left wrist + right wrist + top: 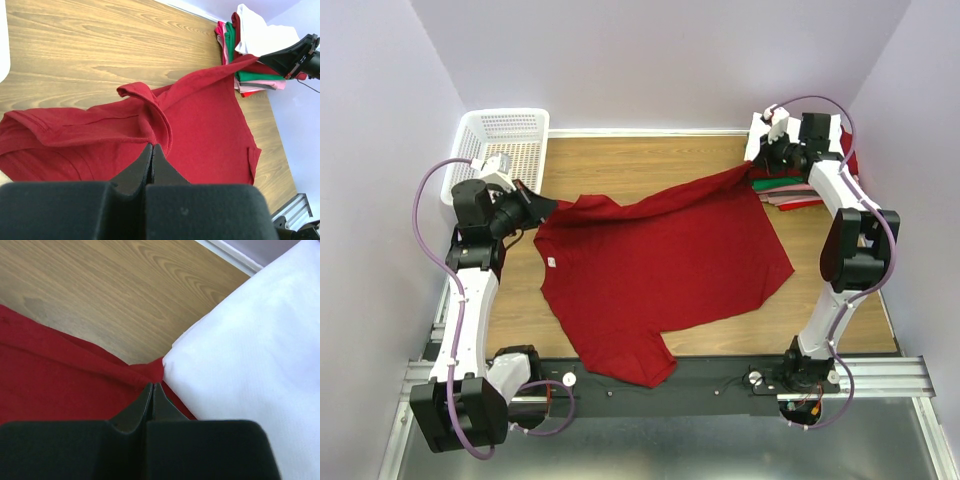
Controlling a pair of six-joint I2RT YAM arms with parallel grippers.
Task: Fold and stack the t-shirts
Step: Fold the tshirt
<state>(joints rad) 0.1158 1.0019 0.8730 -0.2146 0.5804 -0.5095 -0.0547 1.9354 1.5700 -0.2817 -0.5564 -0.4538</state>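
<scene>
A large dark red t-shirt lies spread across the wooden table, with one sleeve hanging over the near edge. My left gripper is shut on a bunched fold of this shirt at its left shoulder. My right gripper is shut on a far corner of the shirt and holds it stretched taut, just off the table. That corner sits against a stack of folded t-shirts at the back right, with a white one on top and green, pink and red layers beneath.
A white plastic mesh basket stands at the back left corner, just behind my left arm. Walls close in the table on three sides. A black rail runs along the near edge.
</scene>
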